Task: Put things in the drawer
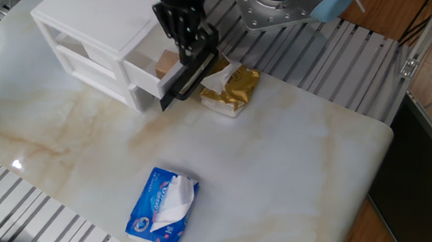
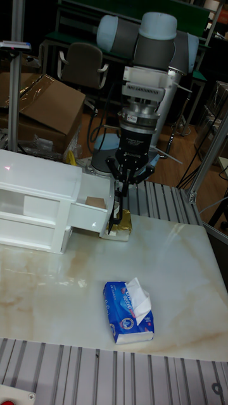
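The white drawer point(image 1: 144, 70) stands pulled out of the small white two-tier cabinet point(image 1: 84, 25), its black bar handle point(image 1: 192, 77) facing the table. A light-tan wooden cube point(image 1: 166, 62) lies inside it, also seen in the tall fixed view as the cube point(image 2: 95, 202) in the drawer point(image 2: 88, 216). My gripper point(image 1: 194, 53) hangs low over the drawer's front edge, just above the handle, fingers pressed together with nothing between them. From the tall view the gripper point(image 2: 118, 205) points down right beside the drawer front.
A gold tissue pack point(image 1: 231, 87) lies right by the drawer handle, close to my fingers. A blue tissue pack point(image 1: 163, 208) sits nearer the table's front edge. Slatted metal rails border the marble tabletop.
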